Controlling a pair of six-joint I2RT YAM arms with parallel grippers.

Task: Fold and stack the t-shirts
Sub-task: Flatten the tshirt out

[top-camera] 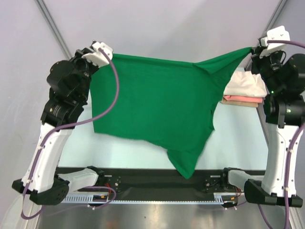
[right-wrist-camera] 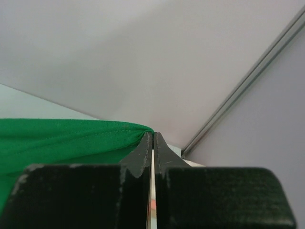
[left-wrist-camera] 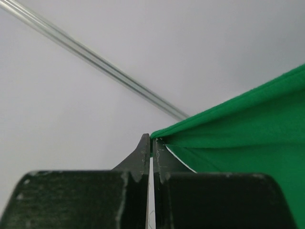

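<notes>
Black left gripper (left-wrist-camera: 151, 143) pinches one corner of the green t-shirt (top-camera: 157, 95), jaws pressed together. Soft, light and floppy, it hangs spread above the table (top-camera: 238, 143). The right gripper (right-wrist-camera: 152, 139) pinches the other corner the same way. A folded cream t-shirt (top-camera: 245, 82) and pink t-shirt (top-camera: 242, 100) lie on the table's right side.

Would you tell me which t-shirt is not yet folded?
The green shirt, stretched between the left gripper and right gripper; the cream shirt and pink shirt lie folded, stacked.

No readable text, label, brand, number or sign shows in any view.
</notes>
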